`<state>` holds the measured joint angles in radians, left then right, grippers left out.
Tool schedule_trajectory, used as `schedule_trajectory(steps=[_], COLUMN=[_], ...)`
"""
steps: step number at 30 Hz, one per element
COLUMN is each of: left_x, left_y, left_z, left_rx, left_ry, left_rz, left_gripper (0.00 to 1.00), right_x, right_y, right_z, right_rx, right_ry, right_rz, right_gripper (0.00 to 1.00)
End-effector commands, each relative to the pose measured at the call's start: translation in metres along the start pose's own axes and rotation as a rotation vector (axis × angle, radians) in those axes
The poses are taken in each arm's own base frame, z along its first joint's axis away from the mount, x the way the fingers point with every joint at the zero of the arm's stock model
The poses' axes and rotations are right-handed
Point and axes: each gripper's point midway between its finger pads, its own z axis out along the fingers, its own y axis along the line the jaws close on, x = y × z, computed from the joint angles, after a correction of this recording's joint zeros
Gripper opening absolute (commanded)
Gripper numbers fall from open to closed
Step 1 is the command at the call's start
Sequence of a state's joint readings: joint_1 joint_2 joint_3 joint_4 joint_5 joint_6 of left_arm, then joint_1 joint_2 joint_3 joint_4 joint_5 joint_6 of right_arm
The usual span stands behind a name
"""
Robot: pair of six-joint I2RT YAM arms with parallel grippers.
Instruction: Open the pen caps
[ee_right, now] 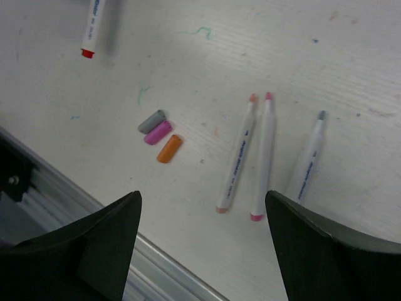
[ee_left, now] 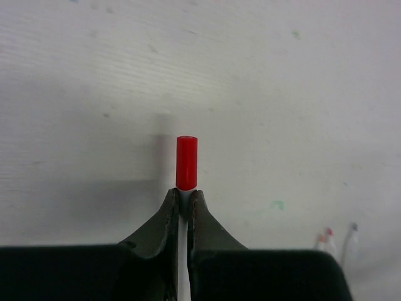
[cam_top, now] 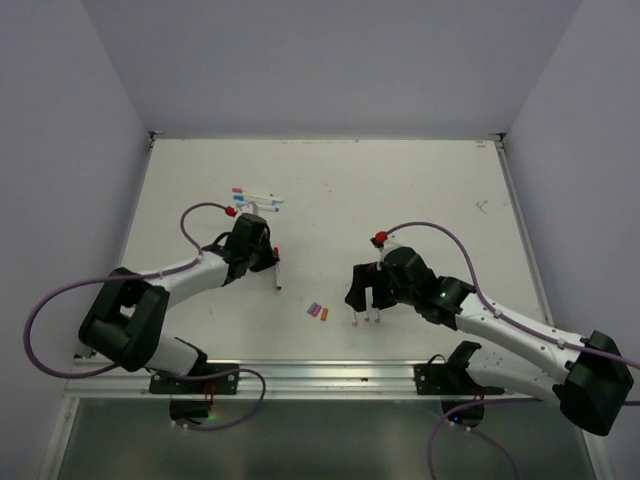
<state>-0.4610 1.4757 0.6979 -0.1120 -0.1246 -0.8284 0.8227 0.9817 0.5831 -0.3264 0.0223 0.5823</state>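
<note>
My left gripper (ee_left: 183, 194) is shut on a slim white pen, and the pen's red cap (ee_left: 186, 162) sticks out just past the fingertips. From above, that gripper (cam_top: 270, 258) sits left of centre with the pen (cam_top: 278, 275) at its tip. My right gripper (ee_right: 202, 200) is open and holds nothing. It hovers over three uncapped white pens: orange-tipped (ee_right: 237, 157), pink-tipped (ee_right: 263, 157) and grey-tipped (ee_right: 309, 157). Loose grey (ee_right: 152, 121), pink (ee_right: 157, 132) and orange (ee_right: 169, 148) caps lie to their left. The top view shows these caps (cam_top: 318, 311) beside my right gripper (cam_top: 366, 292).
More capped pens (cam_top: 255, 198) lie in a small cluster at the back left of the white table. A metal rail (cam_top: 330, 372) runs along the near edge, close under my right gripper. White walls enclose the table on three sides.
</note>
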Motion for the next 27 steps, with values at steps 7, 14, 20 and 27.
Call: schedule_trajectory(steps=[7, 14, 20, 27], left_x=[0.006, -0.003, 0.01, 0.021], left_y=[-0.123, -0.122, -0.125, -0.135], left_z=[-0.093, -0.119, -0.115, -0.124], left_rx=[0.674, 0.702, 0.658, 0.676], left_ry=[-0.101, -0.19, -0.139, -0.134], left_rz=[0.068, -0.039, -0.076, -0.11], left_gripper=[0.0, 0.0, 0.0, 0.0], right_x=[-0.033, -0.049, -0.056, -0.052], right_y=[0.098, 0.114, 0.121, 0.121], right_z=[0.006, 0.009, 0.012, 0.032], right_rx=[-0.475, -0.541, -0.55, -0.536], right_ry=[-0.046, -0.138, -0.184, -0.169], right_rz=[0.019, 0.088, 0.096, 0.113], right_gripper=[0.83, 0.79, 0.78, 0.74])
